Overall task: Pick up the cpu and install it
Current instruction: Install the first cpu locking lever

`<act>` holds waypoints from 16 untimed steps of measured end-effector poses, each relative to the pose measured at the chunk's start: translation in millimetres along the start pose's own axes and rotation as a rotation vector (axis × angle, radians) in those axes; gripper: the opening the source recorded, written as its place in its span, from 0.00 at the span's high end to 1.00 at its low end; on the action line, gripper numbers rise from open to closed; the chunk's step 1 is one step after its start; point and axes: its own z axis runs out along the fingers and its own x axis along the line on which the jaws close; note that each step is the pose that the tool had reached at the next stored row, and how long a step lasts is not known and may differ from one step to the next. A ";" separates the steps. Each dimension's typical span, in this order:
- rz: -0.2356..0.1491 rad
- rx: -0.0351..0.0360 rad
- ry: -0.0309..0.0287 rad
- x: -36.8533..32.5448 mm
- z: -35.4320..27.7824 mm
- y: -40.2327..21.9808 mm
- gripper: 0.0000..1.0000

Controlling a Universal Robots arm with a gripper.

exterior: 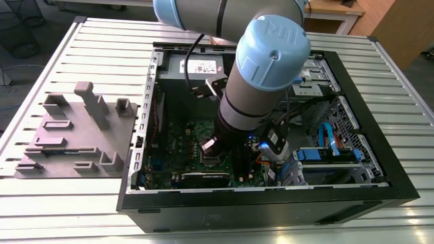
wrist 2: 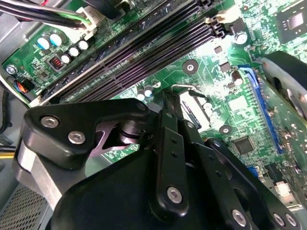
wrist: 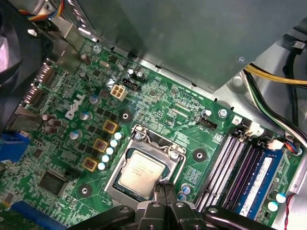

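The small flat square cpu with its silvery-grey metal top (wrist: pixel 141 176) is being seated in the rectangular metal socket frame (wrist: pixel 144 167) at lower centre, while the black fingers (wrist: pixel 165 191), pressed together, are resting at its edge, apparently to nudge it flat.

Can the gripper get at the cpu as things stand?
Probably yes. In the first wrist view the cpu lies face up in its socket frame with nothing over it, and the gripper hangs right at its edge inside the open computer case.

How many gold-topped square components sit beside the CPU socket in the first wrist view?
3, in a diagonal row next to the socket frame: one, one, one. Others may be hidden behind the end effector.
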 end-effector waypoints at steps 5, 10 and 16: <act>0.000 -0.0041 -0.0019 -0.6 3.5 -1.0 0.89; -0.001 -0.0106 -0.0049 -2.0 4.0 -1.7 0.89; -0.002 -0.0149 -0.0071 -4.4 4.1 -2.9 0.89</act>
